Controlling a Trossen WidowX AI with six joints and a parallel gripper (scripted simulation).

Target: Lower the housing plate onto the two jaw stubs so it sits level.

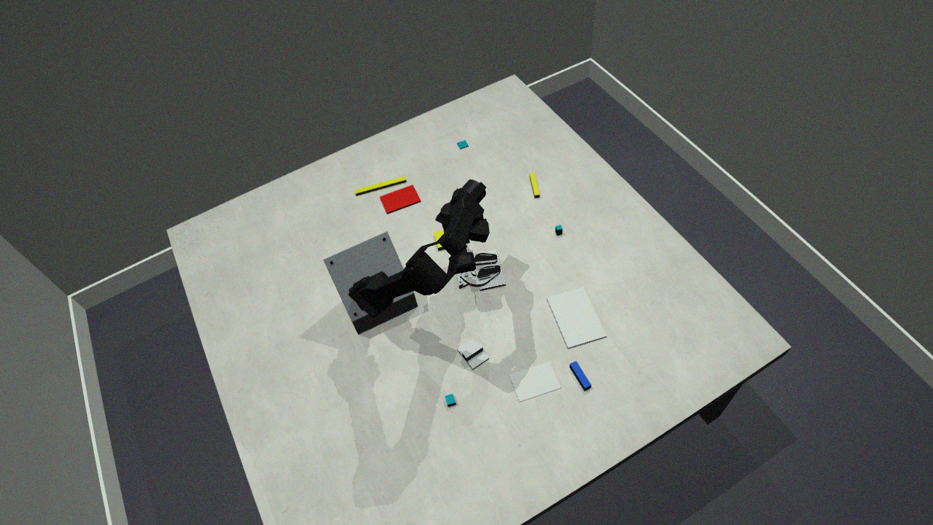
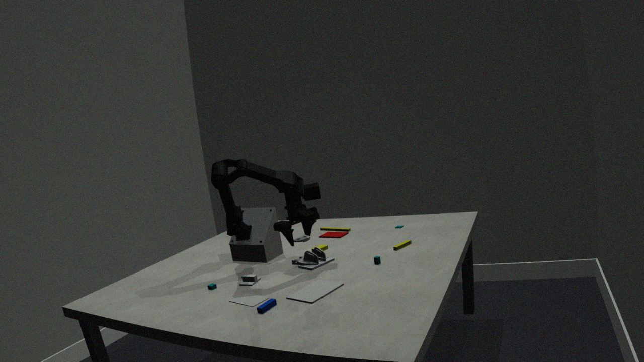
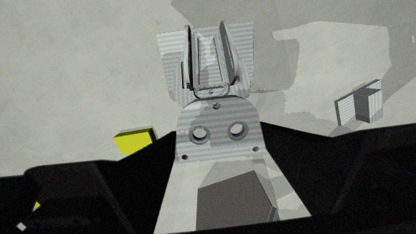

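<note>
The housing plate (image 3: 224,114) (image 2: 304,239) is a grey plate with one rounded end and two large holes. My gripper (image 3: 216,130) (image 2: 300,240) is shut on its two sides and holds it in the air. The gripper assembly on the table has a striped base (image 3: 244,32) (image 2: 322,263) (image 1: 499,282) and two upright jaws, one jaw (image 3: 187,55) (image 2: 310,258) and the other jaw (image 3: 229,52) (image 2: 319,253). In the wrist view the plate's rounded end overlaps the near edge of this assembly. The jaw stubs and pins cannot be made out. In the top view the arm hides the plate.
A large grey sloped box (image 1: 358,261) (image 2: 257,224) stands by the arm's base. A yellow block (image 3: 132,143) (image 2: 320,247) lies beside the assembly. A small white stepped piece (image 3: 375,104) (image 1: 471,350), two pale sheets, a blue bar (image 1: 579,375) and a red plate (image 1: 399,198) lie farther off.
</note>
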